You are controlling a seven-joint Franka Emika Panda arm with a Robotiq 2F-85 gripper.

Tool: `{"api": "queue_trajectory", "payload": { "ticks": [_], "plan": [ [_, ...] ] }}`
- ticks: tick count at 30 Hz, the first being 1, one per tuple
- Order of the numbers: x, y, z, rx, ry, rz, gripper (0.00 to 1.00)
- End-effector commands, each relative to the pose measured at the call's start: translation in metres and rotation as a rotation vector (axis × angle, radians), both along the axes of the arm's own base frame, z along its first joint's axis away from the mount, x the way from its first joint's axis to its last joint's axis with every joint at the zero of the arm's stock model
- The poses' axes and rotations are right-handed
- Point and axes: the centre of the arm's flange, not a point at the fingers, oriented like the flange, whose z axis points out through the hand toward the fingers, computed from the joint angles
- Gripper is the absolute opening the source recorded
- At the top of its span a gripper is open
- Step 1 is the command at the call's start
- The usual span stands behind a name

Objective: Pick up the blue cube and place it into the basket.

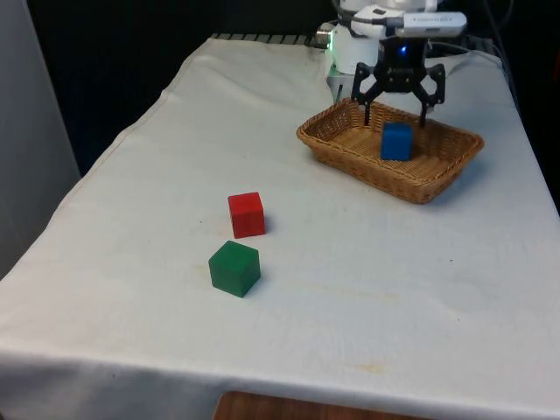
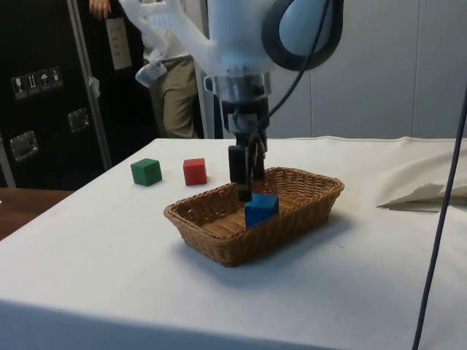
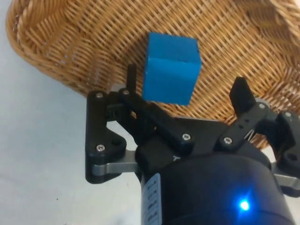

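Nearest on the bench (image 1: 131,262) sits the green cube (image 1: 234,268), with the red cube (image 1: 247,214) just beyond it; both lie well apart from the work and play no part in the task. Farther back and to the front view's right stands the wicker basket (image 1: 325,133), and the blue cube (image 1: 396,141) lies inside it, slightly tilted on the woven floor. The gripper (image 1: 398,112) hangs directly above the cube with its jaws spread wide and holding nothing. By the look of it the placing step is finished and the release is made. The next move calls for a straight lift, so the fingers (image 3: 242,96) clear the rim without catching the weave. Open cloth lies all round the basket, while the bench's right edge runs close to the right of it.
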Motion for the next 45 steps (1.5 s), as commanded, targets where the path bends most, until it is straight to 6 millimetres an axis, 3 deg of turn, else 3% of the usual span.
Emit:
{"api": "queue_trajectory", "payload": {
  "ticks": [1, 13, 32, 45],
  "plan": [
    [0.002, 0.001, 0.007, 0.002, 0.004, -0.005, 1.0],
    [0.015, -0.001, 0.04, -0.013, -0.013, -0.005, 1.0],
    [0.08, -0.022, 0.079, -0.017, -0.025, -0.008, 1.0],
    [0.107, -0.039, 0.112, -0.034, -0.04, -0.012, 1.0]
  ]
}}
